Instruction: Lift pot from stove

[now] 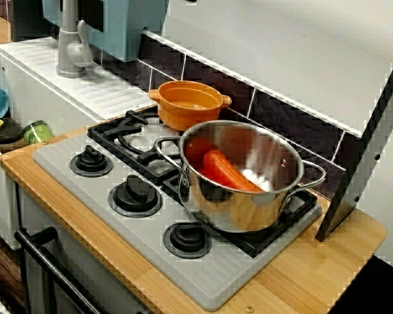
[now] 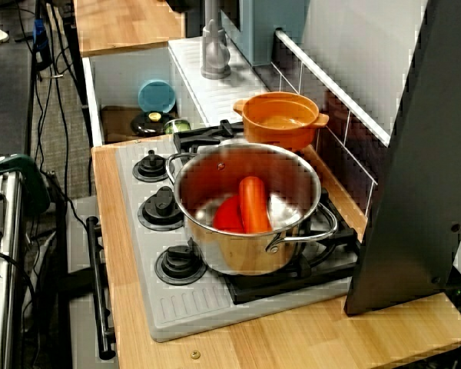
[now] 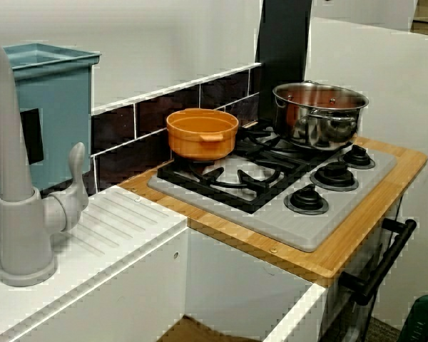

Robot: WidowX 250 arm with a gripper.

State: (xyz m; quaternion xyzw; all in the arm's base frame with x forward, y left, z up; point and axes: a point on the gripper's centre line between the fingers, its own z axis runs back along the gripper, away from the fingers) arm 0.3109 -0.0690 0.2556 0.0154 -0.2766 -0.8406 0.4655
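The small orange pot point(image 1: 187, 104) point(image 2: 280, 121) point(image 3: 202, 133) sits upright and empty on the black grate at the back corner of the grey stove point(image 1: 216, 281) point(image 2: 184, 307) point(image 3: 299, 228), next to the dark tiled wall. Its two little side handles show. Three round knobs point(image 1: 135, 194) line the stove's front. Only the tip of the gripper appears at the top edge of the views.
A large steel pot point(image 1: 242, 176) point(image 2: 246, 207) point(image 3: 319, 114) holding an orange carrot-like piece point(image 2: 253, 204) stands on the neighbouring burner, close to the orange pot. A grey faucet point(image 1: 72, 46), a sink with small items point(image 2: 157, 115) and a black upright panel point(image 2: 415, 169) flank the stove.
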